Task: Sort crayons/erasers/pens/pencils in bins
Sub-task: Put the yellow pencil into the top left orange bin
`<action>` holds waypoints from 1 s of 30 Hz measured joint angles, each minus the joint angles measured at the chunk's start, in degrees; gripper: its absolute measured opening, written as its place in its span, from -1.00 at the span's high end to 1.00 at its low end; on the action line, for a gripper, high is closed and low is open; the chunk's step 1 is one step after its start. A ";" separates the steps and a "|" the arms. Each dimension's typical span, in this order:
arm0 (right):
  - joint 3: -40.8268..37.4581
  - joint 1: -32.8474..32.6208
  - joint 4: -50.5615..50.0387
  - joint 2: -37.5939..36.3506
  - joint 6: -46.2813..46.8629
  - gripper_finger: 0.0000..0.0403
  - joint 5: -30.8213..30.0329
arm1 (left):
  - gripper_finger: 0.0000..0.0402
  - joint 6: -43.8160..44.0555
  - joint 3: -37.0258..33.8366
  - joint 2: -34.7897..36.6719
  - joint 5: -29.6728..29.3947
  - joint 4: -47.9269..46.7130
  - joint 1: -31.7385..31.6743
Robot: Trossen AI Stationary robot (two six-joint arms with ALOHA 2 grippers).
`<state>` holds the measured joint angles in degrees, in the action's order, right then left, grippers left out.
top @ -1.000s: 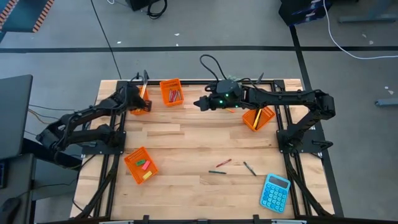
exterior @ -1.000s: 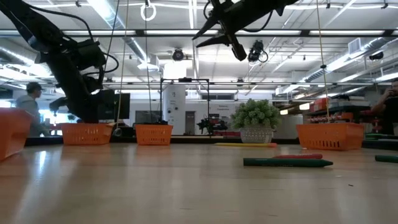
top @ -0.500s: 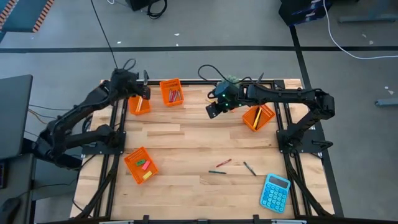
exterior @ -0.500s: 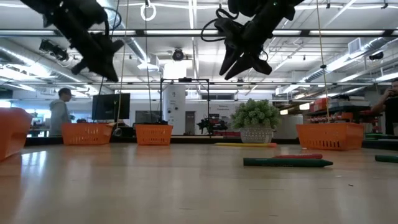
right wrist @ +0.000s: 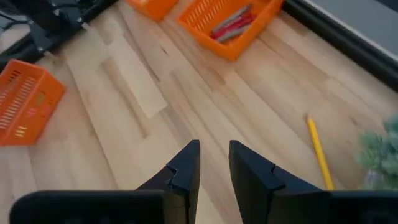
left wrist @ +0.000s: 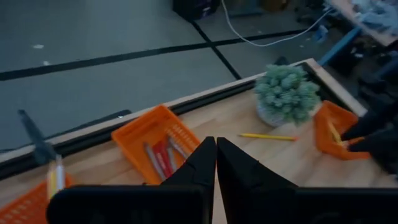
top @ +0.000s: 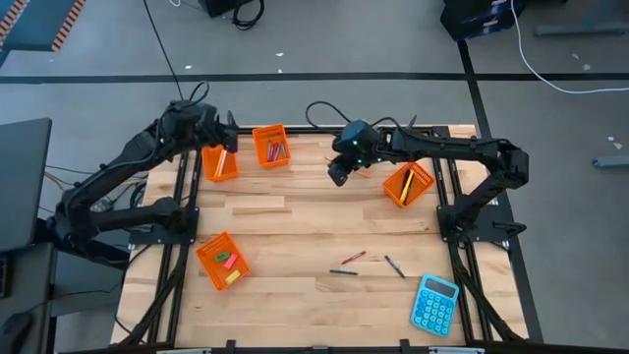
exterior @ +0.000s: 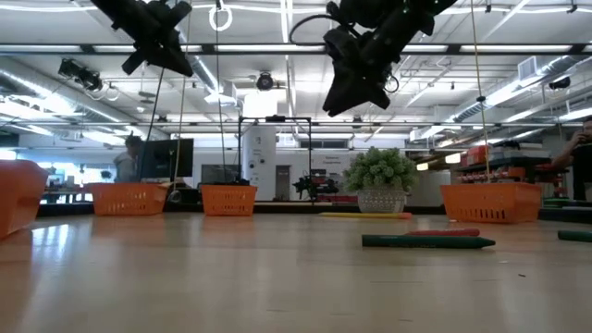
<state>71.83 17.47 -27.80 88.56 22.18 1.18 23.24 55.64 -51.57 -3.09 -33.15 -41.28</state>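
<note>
Four orange bins stand on the table: a far-left bin [top: 220, 163] with a yellow pencil leaning in it, a bin [top: 272, 146] with red and grey crayons [left wrist: 163, 157], a right bin [top: 408, 184] holding pencils, and a near-left bin [top: 221, 261] with erasers. My left gripper [left wrist: 215, 155] is shut and empty, high above the far-left bin [top: 222, 136]. My right gripper [right wrist: 214, 149] hangs open and empty over the far middle of the table [top: 338, 174]. A yellow pencil [right wrist: 319, 152] lies flat by the plant. A red crayon [top: 354, 257], a dark pen [top: 343, 271] and a grey stick [top: 394, 265] lie near the front.
A small potted plant [left wrist: 286, 93] stands at the far edge between the crayon bin and the right bin. A blue calculator [top: 434, 304] lies at the near right corner. Bare wood [top: 295, 216] spreads across the table's middle.
My left gripper has risen from inside the far-left bin to well above it, drawing back toward the far left corner. My right gripper has rolled and tipped its fingers downward, shifting slightly lower and to the right.
</note>
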 joint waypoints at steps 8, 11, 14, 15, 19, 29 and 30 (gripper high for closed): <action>13.17 0.00 -6.55 5.94 -7.57 0.54 4.82 | 0.93 6.31 0.21 -0.09 0.06 -0.07 5.22; 21.79 0.43 -13.44 12.02 -10.54 0.54 5.31 | 0.90 9.03 0.21 -0.13 0.00 0.32 6.71; 28.55 0.91 -18.80 17.99 -12.50 0.54 5.37 | 0.86 11.33 0.21 -0.13 0.03 0.80 8.37; 30.11 1.22 -19.81 19.69 -13.26 0.54 5.39 | 0.86 12.24 0.21 -0.13 0.02 0.72 8.96; 32.79 2.44 -22.66 24.67 -15.56 0.54 5.34 | 0.86 14.86 0.21 -0.13 -0.04 0.74 12.10; 32.63 5.86 -30.87 33.77 -22.38 0.54 -0.54 | 0.93 13.16 0.21 -0.13 -0.02 0.77 16.11; 32.63 6.15 -30.94 34.36 -22.86 0.54 -1.27 | 0.92 13.16 0.21 -0.13 -0.02 0.77 16.38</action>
<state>104.47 23.63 -58.74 122.92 -0.68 -0.09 36.40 55.86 -51.70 -3.11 -32.37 -24.90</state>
